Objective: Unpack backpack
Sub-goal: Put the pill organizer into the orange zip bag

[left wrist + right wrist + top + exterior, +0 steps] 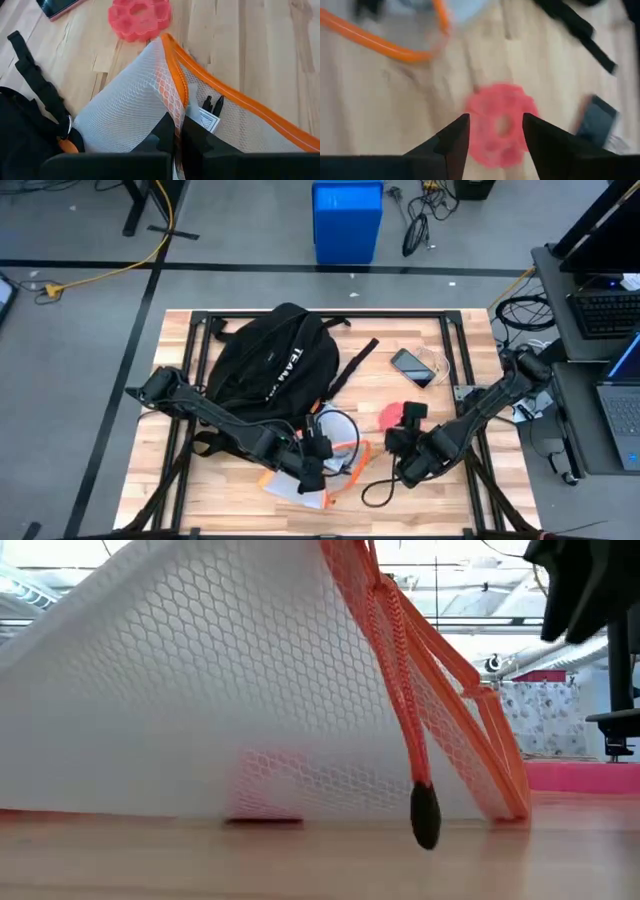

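Note:
The black backpack [268, 362] lies at the table's far left, with lettering on it and a strap [36, 80] trailing toward the near side. Near its front, a white mesh pouch [322, 472] with orange trim holds small items; my left gripper [177, 131] is shut on it. A black zipper pull [425, 816] hangs from the trim. A pink round disc [501, 126] lies flat on the wood. My right gripper [495, 117] hovers open above it, touching nothing. My left gripper pinches the mesh pouch at its orange-trimmed zipper edge [176, 102] between its two fingers, which lie along that edge. The pinched part is raised like a tent, and the pouch's lower edge [300, 820] stays on the table.
A dark phone [412, 367] with a white cord lies at the far right, beyond the disc. My right arm's black cable [380, 490] loops beside its gripper. A black strap [355, 365] stretches from the backpack toward the phone. Bare wood shows at the near left.

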`<state>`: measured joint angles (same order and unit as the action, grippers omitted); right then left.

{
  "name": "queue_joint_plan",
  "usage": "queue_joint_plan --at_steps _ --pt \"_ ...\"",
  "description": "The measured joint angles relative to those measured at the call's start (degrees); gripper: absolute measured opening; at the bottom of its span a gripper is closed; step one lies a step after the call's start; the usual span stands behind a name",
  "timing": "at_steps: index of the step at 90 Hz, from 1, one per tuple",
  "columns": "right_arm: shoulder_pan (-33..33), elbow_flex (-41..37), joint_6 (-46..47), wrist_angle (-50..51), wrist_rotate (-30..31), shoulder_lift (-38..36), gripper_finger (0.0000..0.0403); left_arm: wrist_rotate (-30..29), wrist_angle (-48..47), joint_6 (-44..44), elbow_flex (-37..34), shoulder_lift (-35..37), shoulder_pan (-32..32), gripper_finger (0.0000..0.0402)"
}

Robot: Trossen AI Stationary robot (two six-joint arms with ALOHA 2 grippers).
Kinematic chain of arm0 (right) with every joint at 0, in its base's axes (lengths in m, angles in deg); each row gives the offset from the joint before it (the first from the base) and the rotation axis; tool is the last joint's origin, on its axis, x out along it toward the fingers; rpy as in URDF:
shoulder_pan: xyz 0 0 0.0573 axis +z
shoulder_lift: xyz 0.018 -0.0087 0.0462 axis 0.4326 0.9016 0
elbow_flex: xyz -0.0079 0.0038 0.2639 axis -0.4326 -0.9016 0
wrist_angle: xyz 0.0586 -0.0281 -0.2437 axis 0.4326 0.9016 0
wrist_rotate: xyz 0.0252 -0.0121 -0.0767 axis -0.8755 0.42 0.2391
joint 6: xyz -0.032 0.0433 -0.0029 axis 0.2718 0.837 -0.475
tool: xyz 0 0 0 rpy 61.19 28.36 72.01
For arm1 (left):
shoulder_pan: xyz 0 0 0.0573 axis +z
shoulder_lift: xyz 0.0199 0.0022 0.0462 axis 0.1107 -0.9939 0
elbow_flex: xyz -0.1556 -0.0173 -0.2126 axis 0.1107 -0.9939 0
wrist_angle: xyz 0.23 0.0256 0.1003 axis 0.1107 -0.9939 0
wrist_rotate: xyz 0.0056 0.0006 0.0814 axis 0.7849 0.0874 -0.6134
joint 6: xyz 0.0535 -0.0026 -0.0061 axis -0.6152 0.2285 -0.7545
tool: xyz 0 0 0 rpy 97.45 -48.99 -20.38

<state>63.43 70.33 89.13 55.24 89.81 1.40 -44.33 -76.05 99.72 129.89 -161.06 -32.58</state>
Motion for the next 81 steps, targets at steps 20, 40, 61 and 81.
queue_joint_plan --at_steps 20,40,61,81 --pt "-5.36 -4.16 -2.43 0.04 -6.75 -0.78 0.0158 0.01 0.06 0.45 0.00 0.00 0.00 0.0000" --pt "-13.91 -10.80 -8.70 -0.79 -11.20 -8.89 0.0157 0.01 0.07 0.48 0.00 0.00 -0.05 0.0000" --pt "-15.00 -21.38 -6.15 -17.15 -15.49 -20.68 0.0172 0.01 0.00 0.10 0.00 0.00 -0.05 0.0000" --pt "-13.01 -28.49 -7.27 -26.85 -19.08 -19.81 0.0248 0.01 0.05 0.15 -0.02 0.00 -0.05 0.0000"
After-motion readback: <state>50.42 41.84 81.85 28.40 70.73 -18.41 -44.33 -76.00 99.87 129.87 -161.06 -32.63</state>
